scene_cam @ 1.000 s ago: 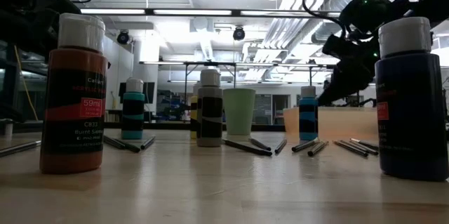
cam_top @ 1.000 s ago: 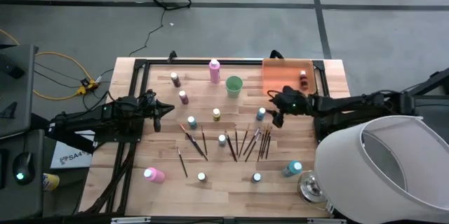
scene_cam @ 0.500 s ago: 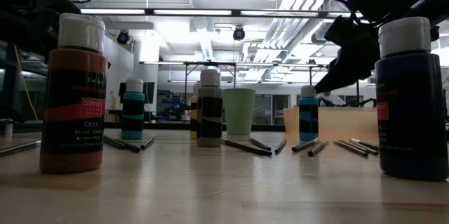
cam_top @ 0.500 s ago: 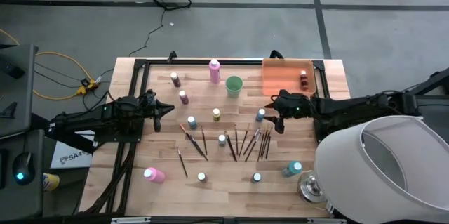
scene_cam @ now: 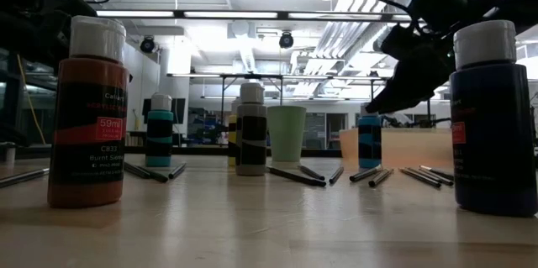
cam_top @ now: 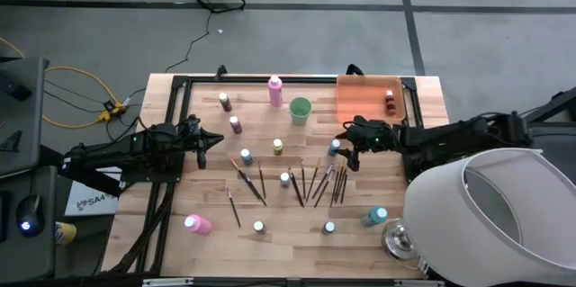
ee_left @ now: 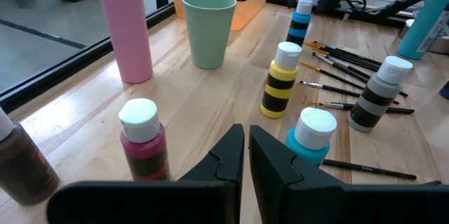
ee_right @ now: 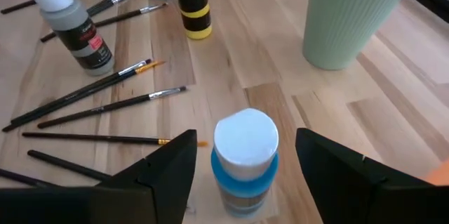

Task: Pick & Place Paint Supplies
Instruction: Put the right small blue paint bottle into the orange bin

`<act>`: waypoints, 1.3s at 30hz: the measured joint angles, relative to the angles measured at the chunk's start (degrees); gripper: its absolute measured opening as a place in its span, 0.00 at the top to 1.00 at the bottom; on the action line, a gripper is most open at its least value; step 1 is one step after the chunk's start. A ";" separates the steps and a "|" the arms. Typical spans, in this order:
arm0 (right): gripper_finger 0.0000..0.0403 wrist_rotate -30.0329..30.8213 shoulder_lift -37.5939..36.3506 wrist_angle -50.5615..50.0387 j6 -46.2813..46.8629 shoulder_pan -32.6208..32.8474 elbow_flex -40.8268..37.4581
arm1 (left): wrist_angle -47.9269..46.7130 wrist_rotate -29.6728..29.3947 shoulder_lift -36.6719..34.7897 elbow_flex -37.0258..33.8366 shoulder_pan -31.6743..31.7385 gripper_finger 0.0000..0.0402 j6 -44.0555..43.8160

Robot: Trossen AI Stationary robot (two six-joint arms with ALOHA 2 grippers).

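Item: your right end effector (ee_right: 242,164), fingers spread (nothing gripped), straddles the blue paint bottle (ee_right: 244,161) at the table's (cam_top: 207,201) two o'clock. Left end effector (ee_left: 247,155) closed, nine o'clock.

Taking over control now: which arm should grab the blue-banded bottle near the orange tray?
Right. The right gripper is open with its fingers either side of the blue-banded bottle. The left gripper is shut, waiting at the table's left edge.
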 joint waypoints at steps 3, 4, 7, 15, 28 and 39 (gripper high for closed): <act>0.46 0.33 0.03 1.61 0.29 0.37 0.01 | -0.01 0.00 0.01 0.00 0.00 0.95 0.01; 0.48 0.31 0.03 2.25 0.46 0.46 0.01 | 0.00 0.00 0.01 0.00 -0.01 0.95 0.00; 0.54 0.31 0.03 2.12 0.46 0.71 0.01 | 0.00 0.00 0.01 0.00 -0.01 0.95 0.00; 0.70 0.33 0.03 0.90 2.26 0.70 0.01 | 0.00 0.00 -0.01 0.00 -0.01 0.95 0.00; 0.72 27.70 -0.03 -6.67 10.20 -2.18 12.86 | 0.00 0.00 0.00 0.00 0.01 0.95 0.01; 0.72 43.37 -0.06 -10.23 15.91 -15.30 15.35 | 0.00 0.00 0.01 0.00 0.01 0.95 0.00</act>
